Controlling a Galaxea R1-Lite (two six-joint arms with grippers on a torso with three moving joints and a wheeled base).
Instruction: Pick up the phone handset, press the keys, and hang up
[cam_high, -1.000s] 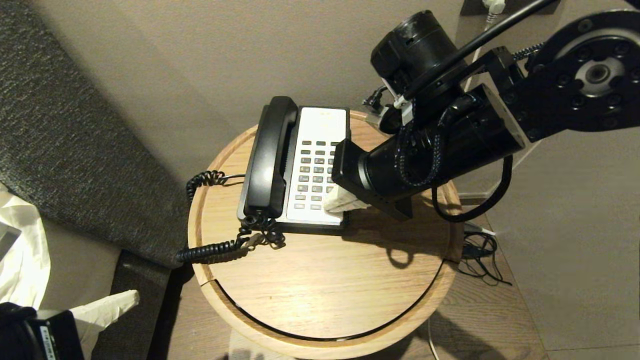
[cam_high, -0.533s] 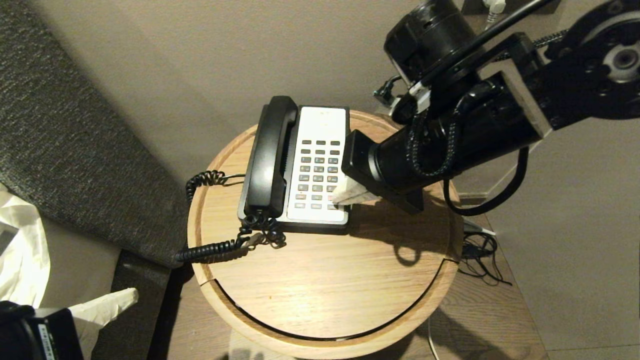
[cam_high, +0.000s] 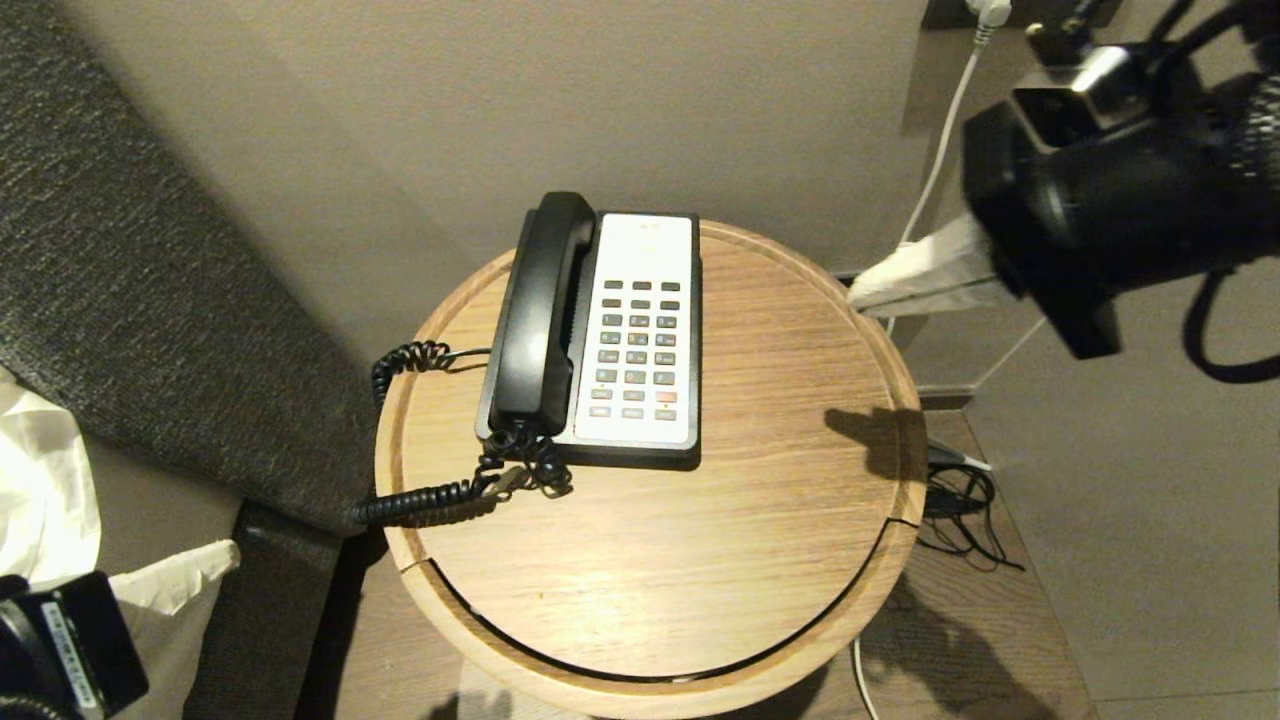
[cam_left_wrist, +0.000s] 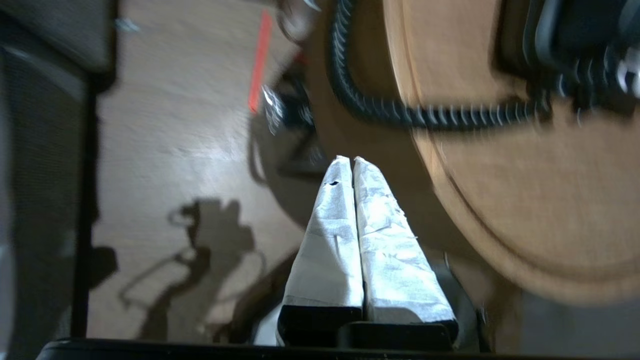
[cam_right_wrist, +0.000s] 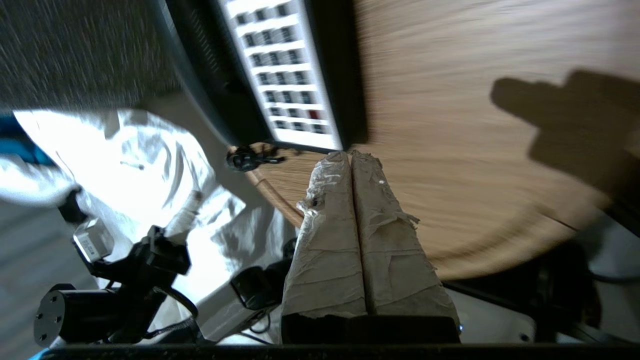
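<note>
The black phone handset (cam_high: 540, 310) lies in its cradle on the left side of the phone, its coiled cord (cam_high: 440, 495) trailing over the table's left edge. The keys (cam_high: 637, 345) sit on the white faceplate beside it; they also show in the right wrist view (cam_right_wrist: 280, 75). My right gripper (cam_high: 860, 292) is shut and empty, raised off the table's right rim, well clear of the phone; its taped fingers (cam_right_wrist: 350, 165) meet at the tips. My left gripper (cam_high: 225, 560) is shut and empty, low at the left beside the table (cam_left_wrist: 350, 162).
The round wooden table (cam_high: 650, 560) has a raised rim. A dark sofa arm (cam_high: 150, 320) stands at the left. White cloth (cam_high: 45, 500) lies by the left arm. A white cable (cam_high: 935, 170) and black wires (cam_high: 960, 500) run at the right, by the wall.
My right gripper has lifted off the keys and swung up and to the right, off the phone and past the table's rim. The handset has not moved.
</note>
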